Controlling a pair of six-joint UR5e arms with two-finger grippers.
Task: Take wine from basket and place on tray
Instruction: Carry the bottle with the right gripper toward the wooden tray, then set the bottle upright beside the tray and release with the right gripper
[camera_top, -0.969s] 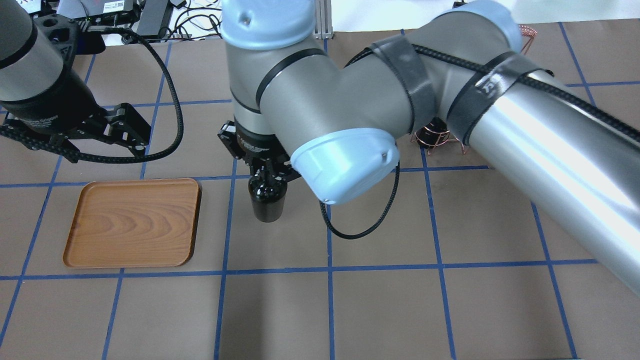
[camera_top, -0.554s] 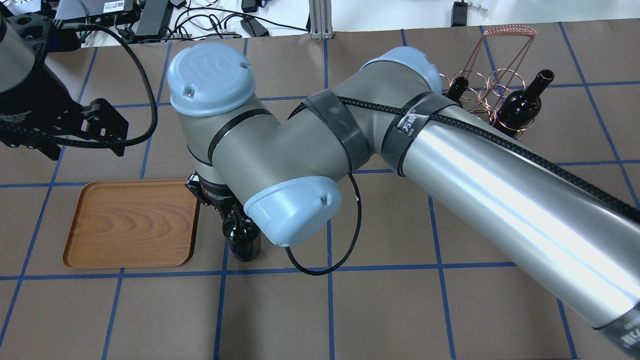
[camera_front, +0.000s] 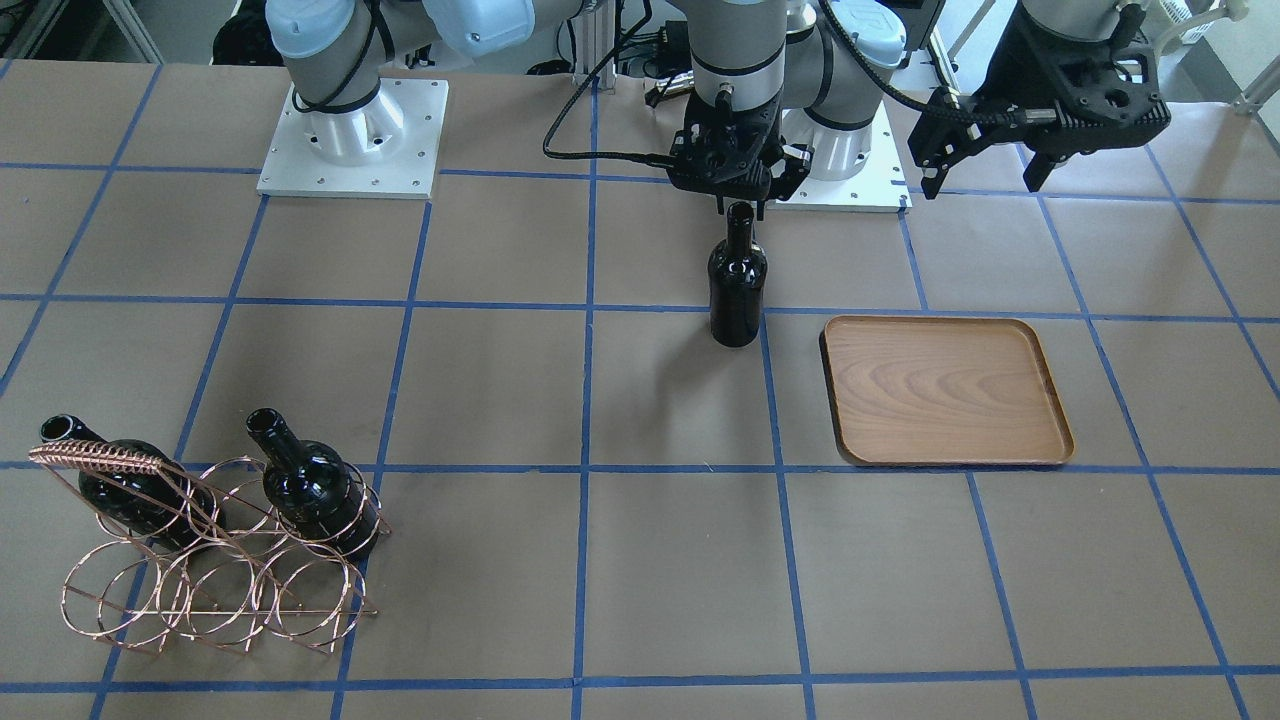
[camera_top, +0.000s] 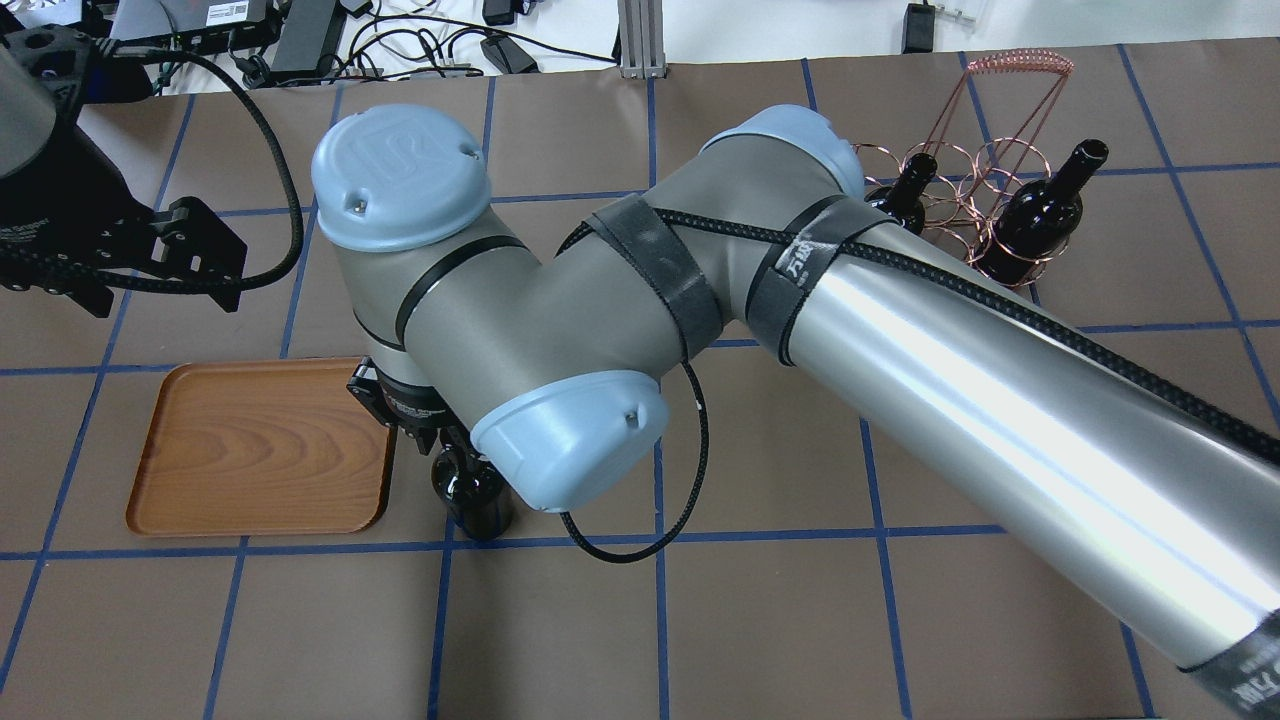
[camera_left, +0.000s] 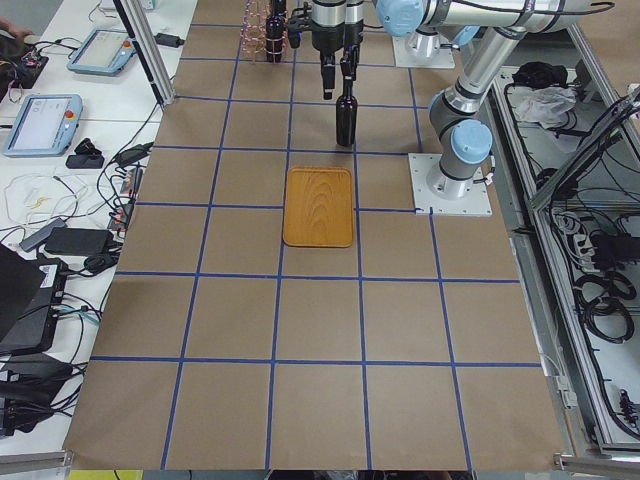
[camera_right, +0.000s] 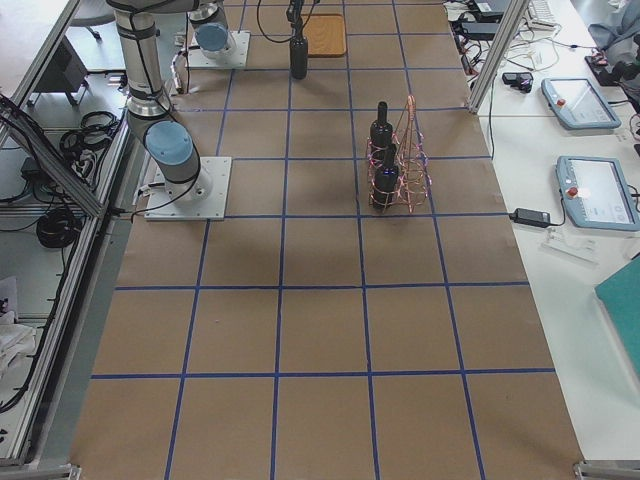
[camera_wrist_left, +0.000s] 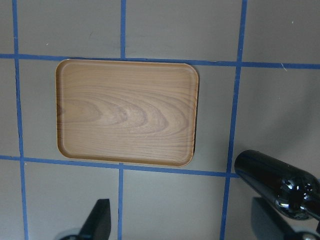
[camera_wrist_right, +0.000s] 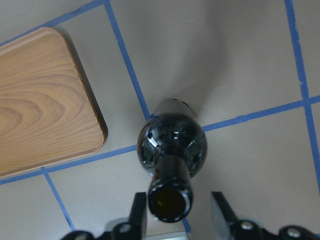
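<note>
A dark wine bottle (camera_front: 737, 295) is seen upright at the centre of the front-facing view, just left of the wooden tray (camera_front: 945, 390) and apart from its rim. The top of its neck is being released by the right tool (camera_front: 738, 200), whose fingers are opening around it from above. The base rests on the surface (camera_front: 600, 400). In the right wrist view the open mouth of the bottle is seen between the two fingers, with a corner of the tray at the upper left and blue tape lines crossing beneath.

Nothing is carried on the tray. The left tool (camera_front: 980, 178) is held above the surface at the upper right of the front-facing view, its fingers spread wide and holding nothing.

The copper wire basket (camera_front: 200, 590) is placed at the lower left of that view, well apart from the tray. Two more bottles (camera_front: 130, 495) (camera_front: 315, 495) are lodged in its loops, tilted, necks pointing up.
</note>
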